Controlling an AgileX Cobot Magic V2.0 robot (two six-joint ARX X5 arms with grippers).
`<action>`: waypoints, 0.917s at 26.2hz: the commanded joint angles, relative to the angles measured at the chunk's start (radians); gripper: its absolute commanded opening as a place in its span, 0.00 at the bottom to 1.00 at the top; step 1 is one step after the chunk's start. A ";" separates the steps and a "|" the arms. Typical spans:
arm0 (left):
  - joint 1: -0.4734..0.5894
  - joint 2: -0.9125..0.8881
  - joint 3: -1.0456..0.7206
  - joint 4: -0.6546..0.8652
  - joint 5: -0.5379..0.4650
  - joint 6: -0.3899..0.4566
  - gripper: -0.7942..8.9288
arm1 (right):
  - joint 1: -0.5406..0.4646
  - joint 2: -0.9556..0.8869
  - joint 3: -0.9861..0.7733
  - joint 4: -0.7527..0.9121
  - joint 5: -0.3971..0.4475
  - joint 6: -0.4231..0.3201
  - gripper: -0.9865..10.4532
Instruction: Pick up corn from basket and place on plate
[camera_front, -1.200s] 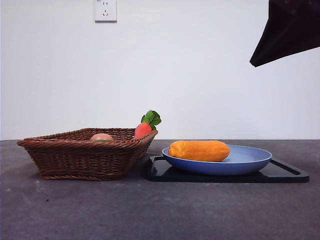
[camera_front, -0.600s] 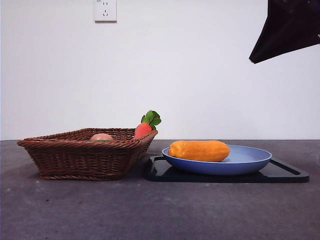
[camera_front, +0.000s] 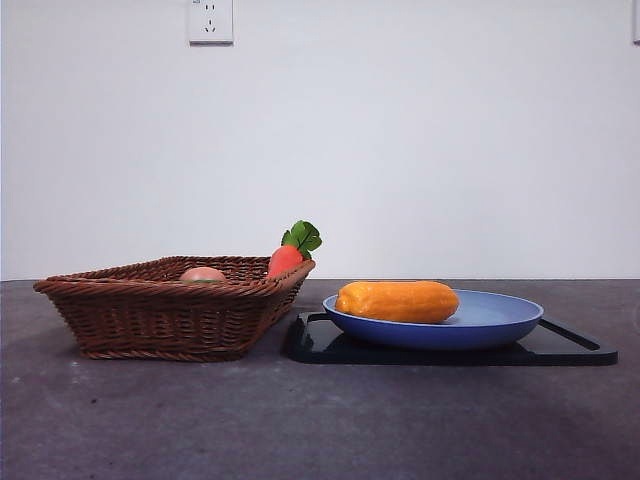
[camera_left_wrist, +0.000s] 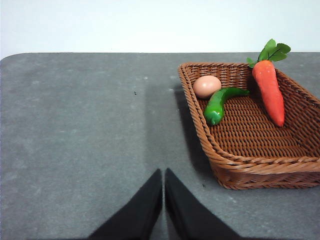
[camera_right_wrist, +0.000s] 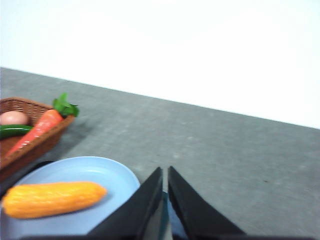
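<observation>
The yellow-orange corn (camera_front: 398, 301) lies lengthwise in the light-blue plate (camera_front: 500, 322), also seen as the corn (camera_right_wrist: 52, 199) on the plate (camera_right_wrist: 112, 176) in the right wrist view. The brown wicker basket (camera_front: 160, 310) stands left of the plate. My right gripper (camera_right_wrist: 164, 171) is shut and empty, held up beside the plate's rim. My left gripper (camera_left_wrist: 163, 172) is shut and empty, above bare table beside the basket (camera_left_wrist: 250, 165). Neither gripper shows in the front view.
The plate rests on a flat black tray (camera_front: 570, 348). In the basket lie a red-orange carrot (camera_left_wrist: 269, 90) with green leaves, a green pepper (camera_left_wrist: 218, 104) and a peach-coloured egg (camera_left_wrist: 207, 86). A wall socket (camera_front: 210, 20) is on the white wall behind.
The dark arm at the front view's top right corner has moved up and out of that view. The corn, plate and basket have not moved.
</observation>
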 joint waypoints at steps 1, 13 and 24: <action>0.002 -0.002 -0.019 -0.026 0.000 -0.005 0.09 | -0.016 -0.098 -0.096 0.034 0.037 -0.004 0.09; 0.002 -0.002 -0.019 -0.026 0.000 -0.005 0.09 | -0.018 -0.338 -0.340 0.054 0.120 0.019 0.09; 0.002 -0.002 -0.019 -0.026 0.000 -0.005 0.09 | -0.016 -0.462 -0.369 -0.153 0.139 0.039 0.09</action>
